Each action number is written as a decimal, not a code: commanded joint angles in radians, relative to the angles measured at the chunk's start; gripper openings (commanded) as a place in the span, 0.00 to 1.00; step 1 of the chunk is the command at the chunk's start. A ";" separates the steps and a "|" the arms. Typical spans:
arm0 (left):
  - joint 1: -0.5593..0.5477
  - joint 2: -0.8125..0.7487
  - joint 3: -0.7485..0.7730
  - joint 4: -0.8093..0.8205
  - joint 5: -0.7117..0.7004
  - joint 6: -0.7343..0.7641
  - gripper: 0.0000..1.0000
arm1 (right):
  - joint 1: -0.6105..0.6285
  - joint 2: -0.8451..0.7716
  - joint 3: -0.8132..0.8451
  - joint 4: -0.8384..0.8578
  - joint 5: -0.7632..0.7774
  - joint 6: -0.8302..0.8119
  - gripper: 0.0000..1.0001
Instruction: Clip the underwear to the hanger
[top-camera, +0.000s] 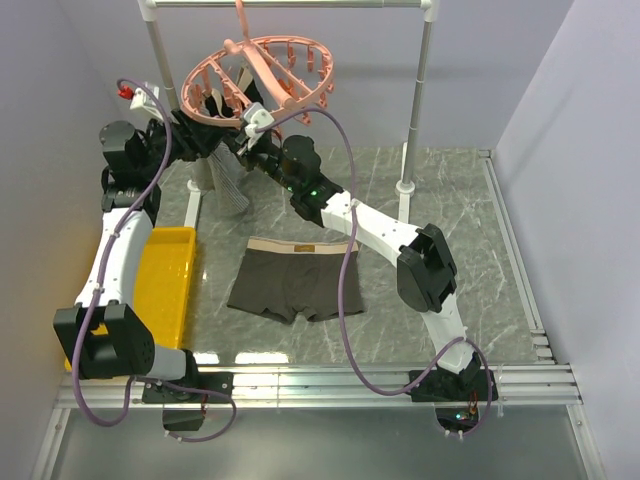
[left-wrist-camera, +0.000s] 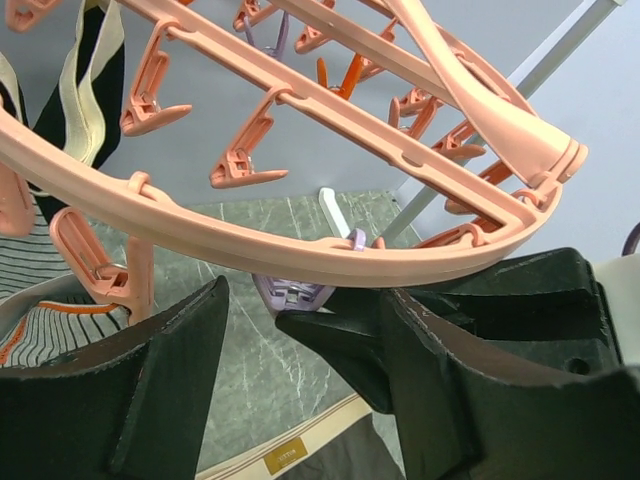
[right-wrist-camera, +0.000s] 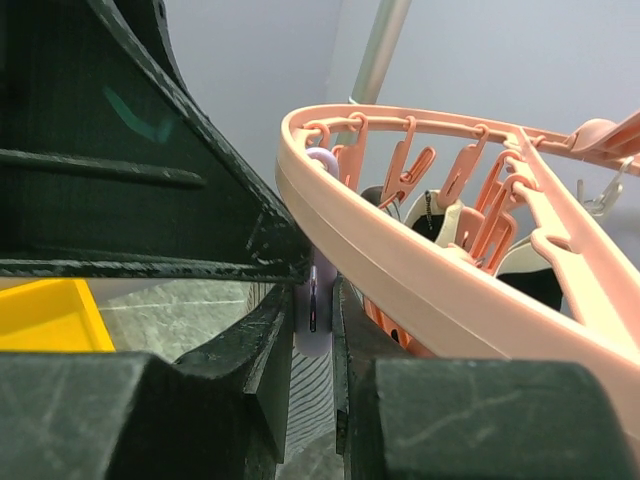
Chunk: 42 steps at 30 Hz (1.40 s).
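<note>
Lying on the grey marbled desk (top-camera: 460, 200), the underwear (top-camera: 297, 283) sits between pale walls (top-camera: 570, 90). My right end effector (right-wrist-camera: 313, 310) pinches a lilac peg (right-wrist-camera: 321, 165); my left end effector (left-wrist-camera: 250, 310) gapes.

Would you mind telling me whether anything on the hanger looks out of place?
On the hanger, one peg at the rim is lilac, while those around it are pink. The right gripper is pinching that odd one. Nothing looks broken or spilled.
</note>
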 joint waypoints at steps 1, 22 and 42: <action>-0.009 0.023 0.053 0.063 -0.024 -0.015 0.68 | -0.005 -0.037 0.038 0.044 -0.014 0.021 0.00; -0.021 0.044 0.056 0.212 -0.058 -0.112 0.65 | -0.005 -0.056 0.009 0.035 -0.045 0.023 0.00; -0.024 -0.002 -0.128 0.578 -0.119 -0.255 0.60 | -0.003 -0.062 -0.011 0.030 -0.048 0.041 0.00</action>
